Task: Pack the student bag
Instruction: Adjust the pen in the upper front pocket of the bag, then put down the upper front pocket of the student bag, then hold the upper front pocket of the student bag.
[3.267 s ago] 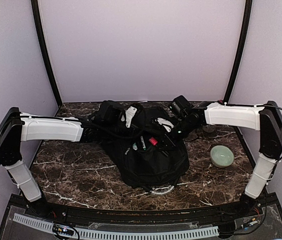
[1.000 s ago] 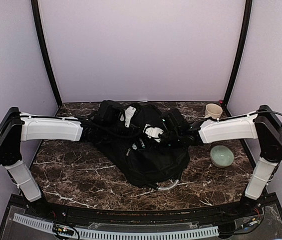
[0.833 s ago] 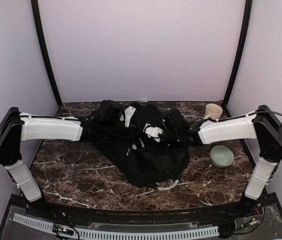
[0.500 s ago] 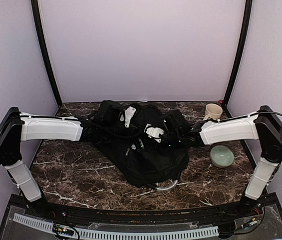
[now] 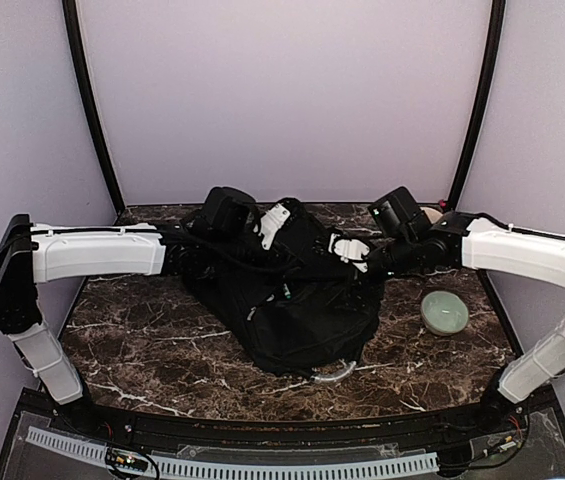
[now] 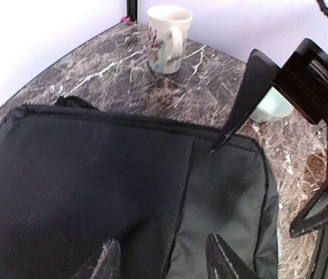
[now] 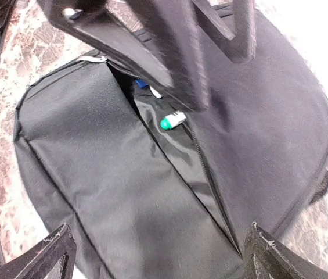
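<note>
Spanning the frame was a dark marble table (image 5: 142, 350). The student bag (image 5: 292, 310) lay flat at its middle, black and by far the biggest item on it. Both arms reached in over the bag's far half, one from each side.

The left gripper (image 6: 164, 264) hung just above the bag fabric, its fingers partly spread with nothing between them. The right gripper (image 7: 164, 256) was over the bag too, with its jaws spread wide and holding nothing.

A pale green bowl (image 5: 444, 312) sat on the table just right of the bag, apart from it. A cream mug (image 6: 166, 38) stood upright near the back right corner. The grey loop handle (image 5: 327, 377) stuck out at the bag's near edge.

The zip seam was parted in the right wrist view, with a small green-capped item (image 7: 172, 120) showing in the gap. I could not tell what it was.
</note>
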